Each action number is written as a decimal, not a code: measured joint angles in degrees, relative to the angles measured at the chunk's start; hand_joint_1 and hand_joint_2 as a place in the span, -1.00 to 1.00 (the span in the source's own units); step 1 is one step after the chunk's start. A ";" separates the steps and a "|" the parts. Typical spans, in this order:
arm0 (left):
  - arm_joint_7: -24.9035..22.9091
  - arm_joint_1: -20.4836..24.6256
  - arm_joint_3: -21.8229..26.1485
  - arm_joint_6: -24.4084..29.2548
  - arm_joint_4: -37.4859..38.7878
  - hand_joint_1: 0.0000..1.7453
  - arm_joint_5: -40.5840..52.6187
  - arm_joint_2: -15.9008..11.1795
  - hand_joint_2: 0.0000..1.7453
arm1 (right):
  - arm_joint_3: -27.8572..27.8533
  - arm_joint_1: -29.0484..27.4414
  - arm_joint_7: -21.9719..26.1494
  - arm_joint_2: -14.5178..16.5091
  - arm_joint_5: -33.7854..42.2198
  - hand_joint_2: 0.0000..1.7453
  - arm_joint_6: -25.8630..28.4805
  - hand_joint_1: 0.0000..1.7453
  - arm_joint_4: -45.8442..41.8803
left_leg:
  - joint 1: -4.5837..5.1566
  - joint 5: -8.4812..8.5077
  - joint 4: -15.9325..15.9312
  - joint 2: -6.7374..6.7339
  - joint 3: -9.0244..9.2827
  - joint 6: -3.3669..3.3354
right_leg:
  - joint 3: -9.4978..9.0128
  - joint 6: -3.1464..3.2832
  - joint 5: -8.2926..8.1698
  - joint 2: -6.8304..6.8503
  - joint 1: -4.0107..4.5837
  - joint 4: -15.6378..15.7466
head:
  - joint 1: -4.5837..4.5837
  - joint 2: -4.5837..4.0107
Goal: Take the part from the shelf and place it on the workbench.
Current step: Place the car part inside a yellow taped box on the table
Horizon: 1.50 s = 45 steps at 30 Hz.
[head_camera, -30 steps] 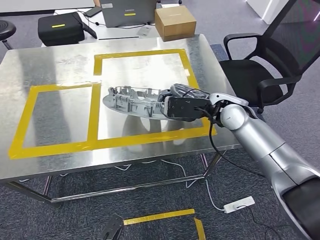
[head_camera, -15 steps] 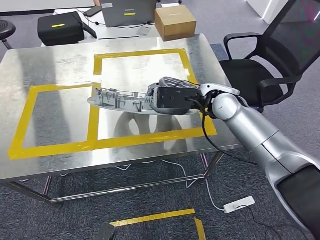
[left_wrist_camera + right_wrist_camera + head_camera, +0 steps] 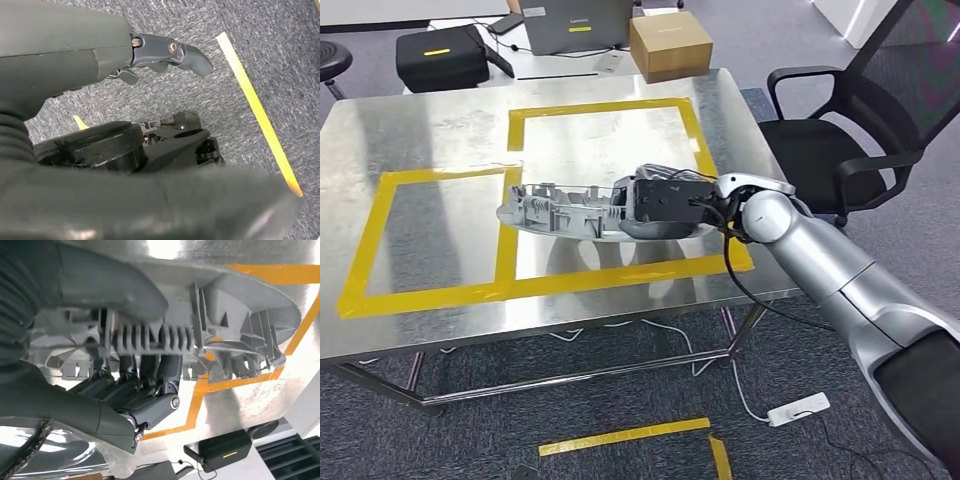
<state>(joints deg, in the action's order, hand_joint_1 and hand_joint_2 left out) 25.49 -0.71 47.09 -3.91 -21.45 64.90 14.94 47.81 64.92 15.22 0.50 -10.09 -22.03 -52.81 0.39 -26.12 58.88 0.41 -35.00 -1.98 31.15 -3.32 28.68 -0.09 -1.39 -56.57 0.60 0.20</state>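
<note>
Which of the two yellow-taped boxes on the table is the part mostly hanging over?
The right taped box, the taller one reaching toward the cardboard box. The part, held by the right hand, just crosses the shared strip.

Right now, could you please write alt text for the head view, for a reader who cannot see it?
The robot's right hand holds a long grey plastic part above a steel workbench marked with yellow tape rectangles. A black office chair stands to the right.

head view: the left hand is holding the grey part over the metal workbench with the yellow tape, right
Not quite: the right hand holds the grey part, not the left. The head view shows the right arm reaching in from the right, gripping the part over the metal workbench with the yellow tape.
</note>
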 joint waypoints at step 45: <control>2.99 0.10 8.93 -3.45 -0.56 -1.00 1.87 0.48 -1.00 | 3.74 -4.26 -0.73 -1.27 5.95 1.00 0.57 -1.00 -3.96 | 0.00 0.00 0.00 -0.03 0.08 0.00 | -0.04 0.00 0.00 -0.05 0.00 0.01 | -0.01 0.00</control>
<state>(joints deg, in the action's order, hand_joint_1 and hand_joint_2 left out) 28.49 -0.60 56.02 -7.37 -22.01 66.77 15.41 51.56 60.67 14.50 -0.77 -4.14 -21.46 -56.77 0.39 -26.12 58.88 0.38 -34.92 -1.98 31.11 -3.32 28.68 -0.14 -1.40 -56.55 0.60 0.20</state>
